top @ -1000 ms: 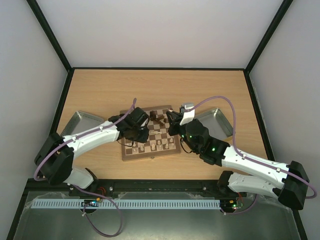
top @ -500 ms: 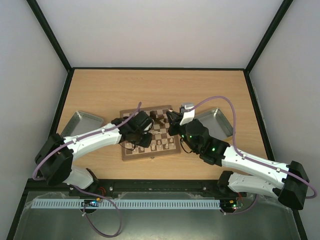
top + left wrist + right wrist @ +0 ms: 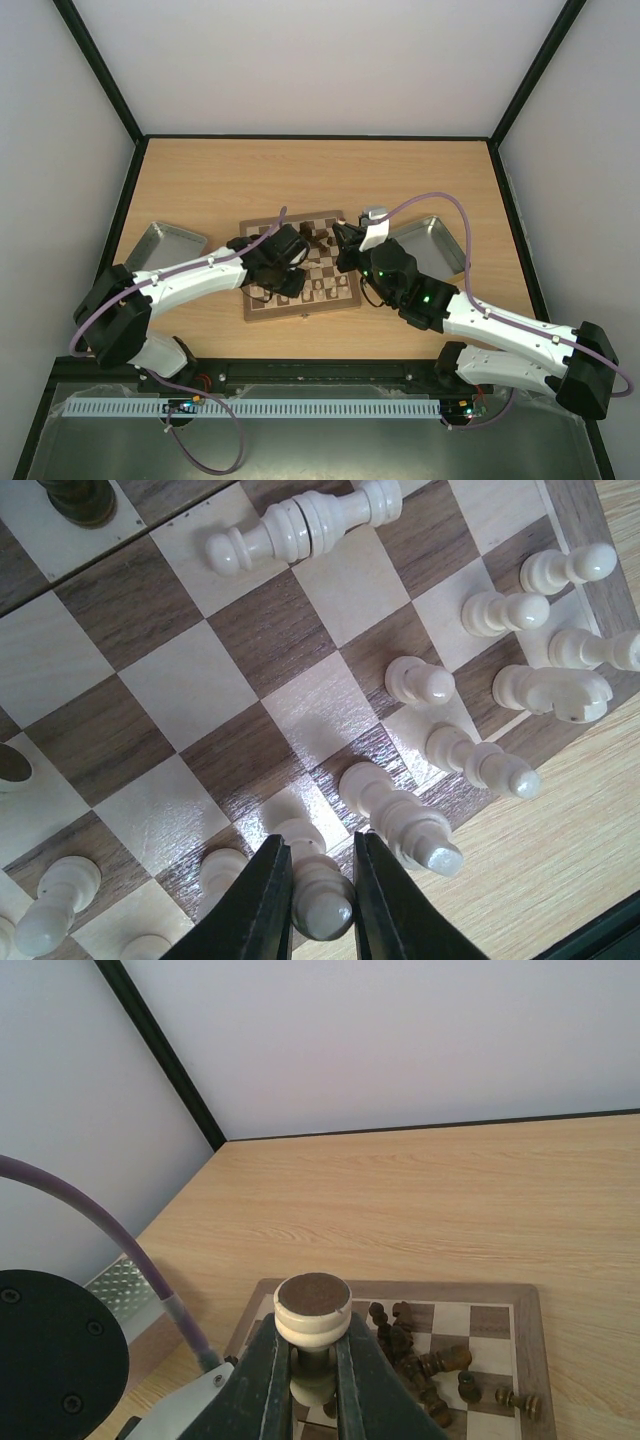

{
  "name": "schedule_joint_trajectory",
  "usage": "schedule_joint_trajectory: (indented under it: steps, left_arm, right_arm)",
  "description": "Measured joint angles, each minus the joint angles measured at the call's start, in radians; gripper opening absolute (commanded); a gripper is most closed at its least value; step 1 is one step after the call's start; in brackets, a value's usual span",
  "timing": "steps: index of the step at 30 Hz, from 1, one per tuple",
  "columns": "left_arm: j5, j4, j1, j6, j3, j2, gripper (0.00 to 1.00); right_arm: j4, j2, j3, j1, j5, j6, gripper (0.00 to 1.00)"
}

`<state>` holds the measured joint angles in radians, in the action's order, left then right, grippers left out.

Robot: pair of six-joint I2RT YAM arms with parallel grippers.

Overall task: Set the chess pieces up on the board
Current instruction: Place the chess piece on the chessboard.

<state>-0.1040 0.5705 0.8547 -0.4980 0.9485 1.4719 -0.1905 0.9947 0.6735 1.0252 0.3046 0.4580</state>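
Pale wooden tabletop (image 3: 300, 170) is carrying the board (image 3: 300, 312) at its centre, inside white walls. Left gripper (image 3: 320, 860) is pinching a standing cream piece (image 3: 322, 908) in the cream row (image 3: 315, 290) along the board's 6 o'clock edge, jaws nearly closed on it. Right gripper (image 3: 312, 1345), hovering toward the board's 2 o'clock corner, is clamping an upturned cream piece (image 3: 312, 1308), felt base up. Dark pieces (image 3: 415, 1350) are lying heaped near 12 o'clock.
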Motion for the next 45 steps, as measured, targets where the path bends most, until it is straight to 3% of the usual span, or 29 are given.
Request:
schedule_joint_trajectory:
  steps: [25,33,37,40,45]
  left_arm:
    - [-0.008,0.003,0.004,-0.016,-0.009,-0.031,0.37]
    - [0.035,-0.012,-0.061,-0.063,0.024,-0.204,0.46]
    - [0.039,-0.080,-0.124,-0.094,0.020,-0.340,0.59]
    - [0.000,-0.161,-0.155,-0.122,0.003,-0.439,0.68]
    - [-0.155,-0.300,-0.202,-0.167,-0.038,-0.523,0.72]
  right_arm:
    - [-0.001,0.000,-0.006,0.000,-0.027,-0.001,0.02]
    - [-0.016,0.000,-0.026,0.000,-0.140,-0.072,0.03]
    - [-0.035,0.000,-0.035,0.000,-0.248,-0.136,0.03]
    - [-0.054,0.000,-0.036,0.000,-0.339,-0.189,0.04]
    - [-0.061,0.019,-0.031,0.000,-0.475,-0.265,0.05]
